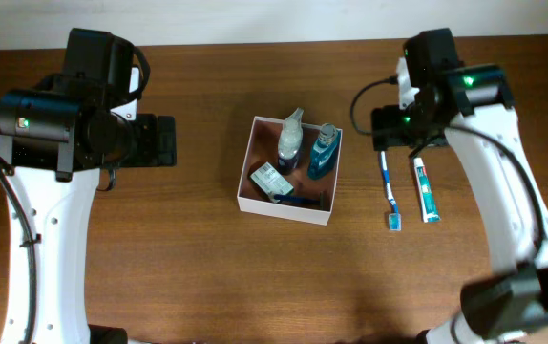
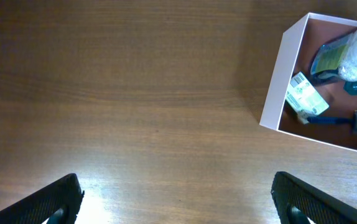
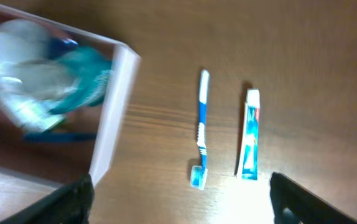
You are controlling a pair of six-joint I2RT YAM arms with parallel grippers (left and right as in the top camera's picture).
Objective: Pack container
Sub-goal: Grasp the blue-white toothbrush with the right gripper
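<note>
The container [image 1: 245, 180], a square white-walled box with a pinkish-brown inside, sits mid-table. It holds a clear bottle [image 1: 290, 140], a blue bottle [image 1: 323, 151], a small labelled packet [image 1: 271, 180] and a dark blue razor [image 1: 303, 200]. A blue toothbrush [image 1: 389, 191] and a toothpaste tube [image 1: 427, 189] lie on the table to its right. My right gripper [image 1: 408, 141] is open and empty above their far ends; its wrist view shows the toothbrush [image 3: 201, 127], the tube [image 3: 249, 137] and the container wall [image 3: 113, 112]. My left gripper [image 1: 164, 141] is open and empty, left of the container [image 2: 283, 81].
The wooden table [image 1: 188, 258] runs under everything; a pale wall strip lies along its far edge [image 1: 255, 19]. The white arm links stand at the left [image 1: 45, 248] and right [image 1: 513, 220] sides.
</note>
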